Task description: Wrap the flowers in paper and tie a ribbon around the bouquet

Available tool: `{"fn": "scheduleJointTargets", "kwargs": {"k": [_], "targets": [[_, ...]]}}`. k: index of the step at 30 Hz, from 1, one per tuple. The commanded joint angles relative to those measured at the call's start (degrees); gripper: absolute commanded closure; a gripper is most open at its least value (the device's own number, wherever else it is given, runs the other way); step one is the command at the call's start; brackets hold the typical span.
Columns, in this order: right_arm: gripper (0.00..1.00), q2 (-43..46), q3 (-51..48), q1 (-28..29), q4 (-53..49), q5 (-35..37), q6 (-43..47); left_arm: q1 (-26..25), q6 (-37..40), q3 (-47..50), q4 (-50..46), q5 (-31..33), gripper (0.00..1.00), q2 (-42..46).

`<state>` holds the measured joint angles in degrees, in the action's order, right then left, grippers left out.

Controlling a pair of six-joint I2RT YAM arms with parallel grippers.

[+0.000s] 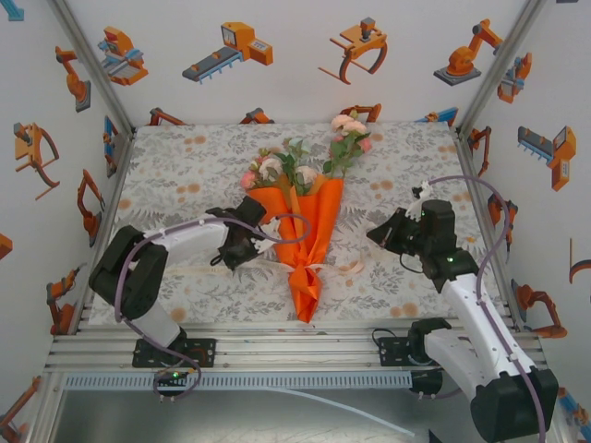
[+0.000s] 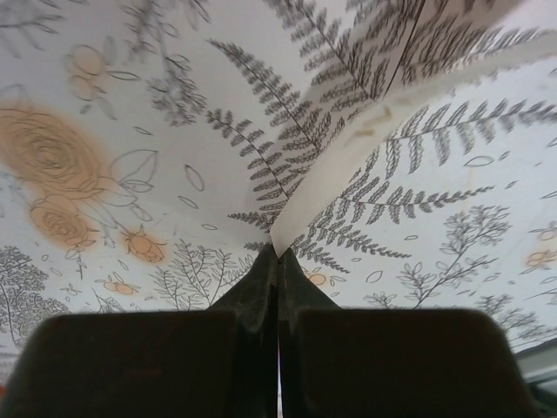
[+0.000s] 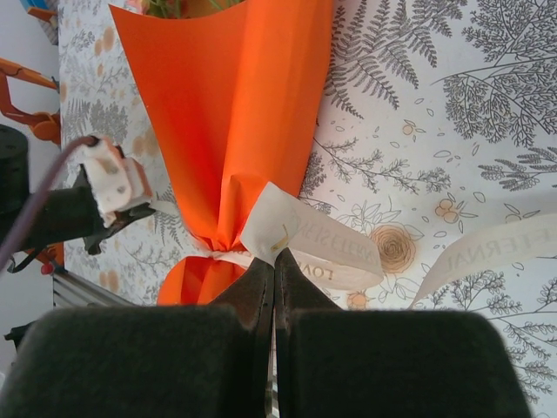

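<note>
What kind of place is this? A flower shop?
Probably not; it looks like a robot practice booth. A left arm and a right arm are bolted to a metal rail, robot cartoons cover the walls, and the bouquet lies on a flowery tablecloth.

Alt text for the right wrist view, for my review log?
The right gripper is shut on the lettered cream ribbon that trails from the pinched neck of the orange paper cone. A floral tablecloth lies beneath.

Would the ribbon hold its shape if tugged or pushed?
Probably floppy: the ribbon curls and folds loosely where it lies. Likely very light, since the tablecloth print shows through it by the left gripper. Pulling may shift the paper cone it circles.
</note>
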<state>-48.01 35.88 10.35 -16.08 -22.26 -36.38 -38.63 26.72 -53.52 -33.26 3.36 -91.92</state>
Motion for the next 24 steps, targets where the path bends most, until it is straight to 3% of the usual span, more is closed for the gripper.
{"fn": "scheduleJointTargets", "kwargs": {"k": [1, 5, 9, 17, 24], "targets": [[1.0, 0.5, 1.8, 0.5, -0.8, -0.7, 0.8, 0.2, -8.4, 0.6, 9.7, -8.3, 1.0, 12.1], [1.0, -0.6, 2.8, 2.6, 2.2, -5.3, 0.6, -0.3, -20.3, 5.5, 23.5, -16.5, 1.0, 25.8], [1.0, -2.7, 5.8, 7.2, 3.7, -5.2, 1.1, -0.6, -28.1, 10.0, 34.3, -19.5, 1.0, 33.4], [1.0, -9.1, 10.7, 11.9, 7.7, -1.3, -3.1, -0.6, -30.2, 13.1, 35.8, -16.9, 1.0, 35.5], [1.0, -17.6, 18.7, 22.9, 10.6, 4.2, -0.6, -0.6, -34.3, 16.9, 42.2, -17.3, 1.0, 37.2]]}}
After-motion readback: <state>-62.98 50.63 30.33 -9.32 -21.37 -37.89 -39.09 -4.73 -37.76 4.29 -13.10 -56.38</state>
